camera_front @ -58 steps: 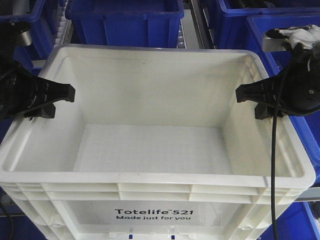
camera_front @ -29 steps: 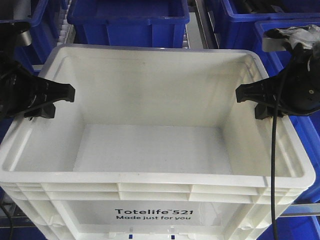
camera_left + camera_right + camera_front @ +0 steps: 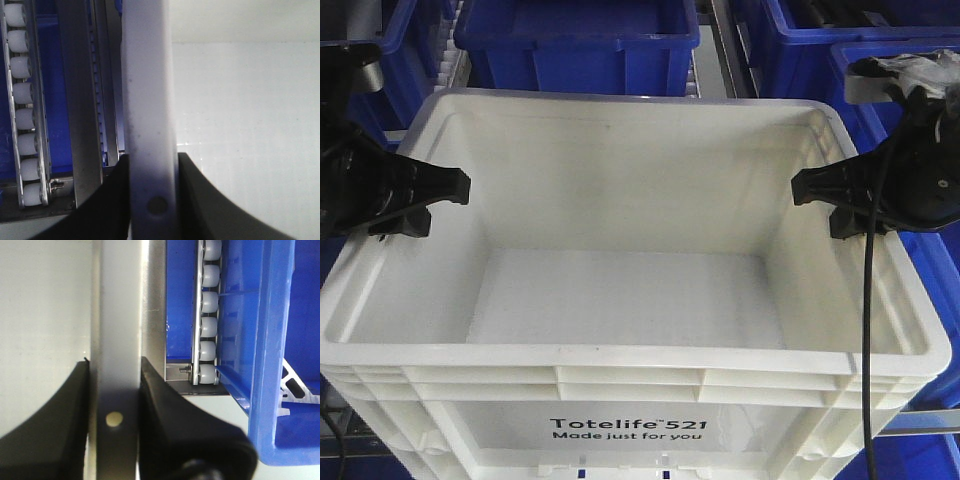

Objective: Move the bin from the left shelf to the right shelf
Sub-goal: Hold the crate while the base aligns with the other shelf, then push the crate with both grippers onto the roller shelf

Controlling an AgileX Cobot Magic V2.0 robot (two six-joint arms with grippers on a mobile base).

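While pincers [image 3: 430, 205] [image 3: 828, 207] clamp (either side), bin [image 3: 620, 357] sits.

Left tool [image 3: 152, 159] is clamped on the bin [image 3: 149, 90] wall, its two dark fingers [image 3: 205, 205] pressed against either face of the white rim that runs straight up the frame. Outside the wall sit a grey metal rail [image 3: 75, 100] and a column of white rollers [image 3: 22, 90] against blue. Inside, it's plain pale plastic.
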